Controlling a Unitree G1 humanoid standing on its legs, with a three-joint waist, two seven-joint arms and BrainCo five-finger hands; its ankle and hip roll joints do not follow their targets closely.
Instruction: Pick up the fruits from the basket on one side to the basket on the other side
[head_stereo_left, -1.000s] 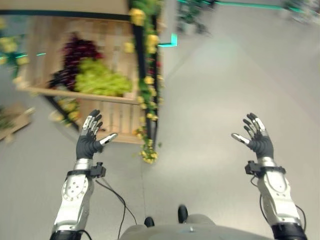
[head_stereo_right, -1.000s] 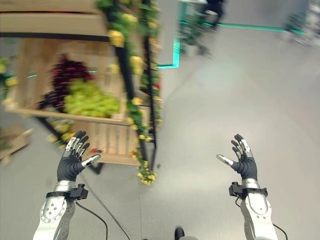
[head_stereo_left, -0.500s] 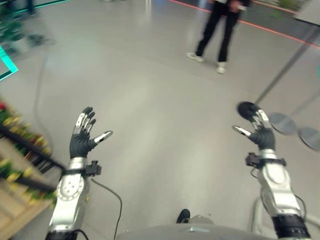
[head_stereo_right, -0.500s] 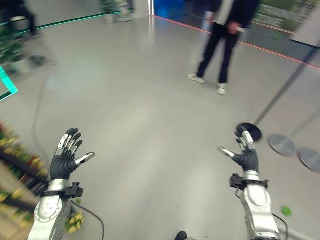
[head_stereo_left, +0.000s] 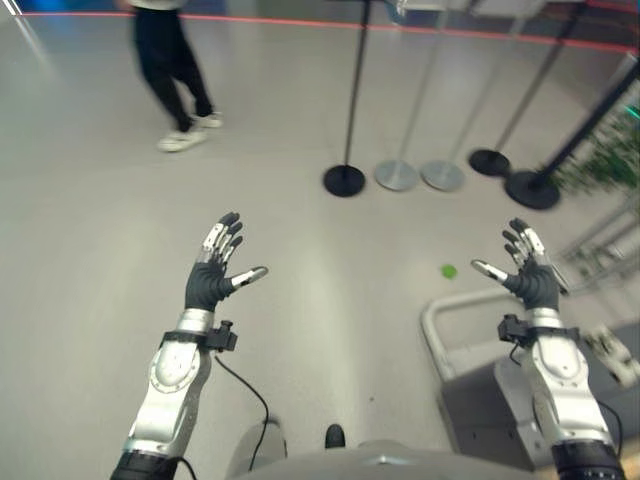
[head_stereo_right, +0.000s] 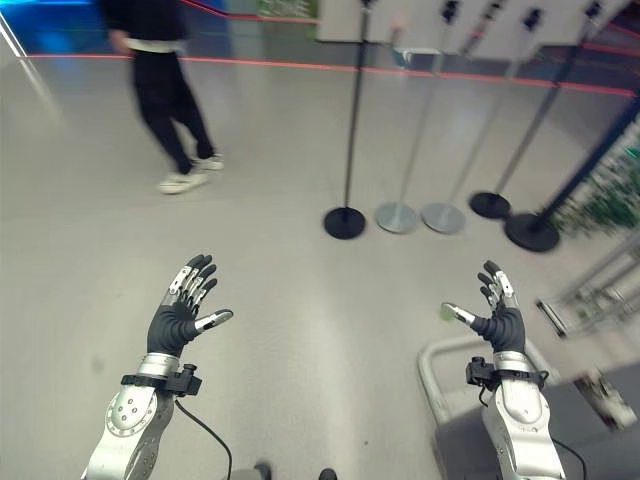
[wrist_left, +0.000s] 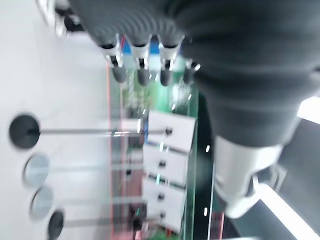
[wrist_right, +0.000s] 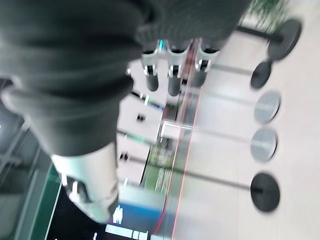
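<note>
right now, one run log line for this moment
left hand: open, empty | right hand: open, empty | green leaf: on floor | baskets: unseen

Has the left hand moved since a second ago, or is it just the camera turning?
It has moved, along with the camera. The whole view has swung from the fruit shelf to stanchions and a person. The left hand is raised and open, as before.

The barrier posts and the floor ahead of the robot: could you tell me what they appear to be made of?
The barrier posts look like metal: thin straight poles on flat round bases, some black-coated, some bare silver-grey. The floor looks like smooth, pale grey polished concrete or resin, with a soft sheen; which one, I can't tell.
</note>
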